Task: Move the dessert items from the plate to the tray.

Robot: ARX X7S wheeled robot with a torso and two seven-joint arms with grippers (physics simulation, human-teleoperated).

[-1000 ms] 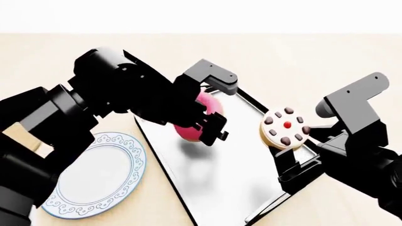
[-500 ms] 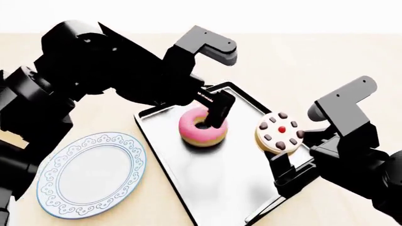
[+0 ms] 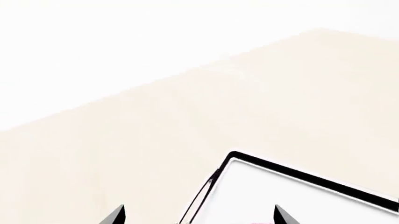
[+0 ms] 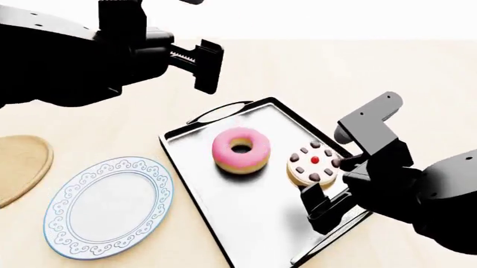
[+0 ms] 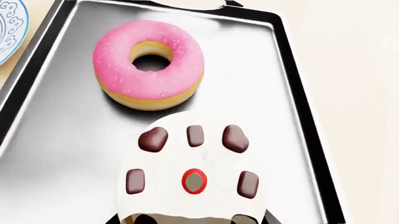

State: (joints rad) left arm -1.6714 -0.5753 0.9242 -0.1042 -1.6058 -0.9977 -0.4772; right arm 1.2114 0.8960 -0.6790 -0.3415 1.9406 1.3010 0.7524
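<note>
The pink-iced ring donut lies flat on the tray, near its far end. It also shows in the right wrist view. My right gripper is shut on the small cake with white icing, chocolate pieces and a red centre. It holds the cake tilted over the tray's right side, just beside the donut. In the right wrist view the cake sits between the jaws. My left gripper is open and empty, raised high beyond the tray's far-left corner.
An empty white plate with a blue patterned rim sits left of the tray, and its edge shows in the right wrist view. A round wooden board lies at the far left. The table is pale wood.
The left gripper let go of the donut, which now lies on the tray, and rose up and to the left. The right gripper moved the cake left and lower over the tray.
</note>
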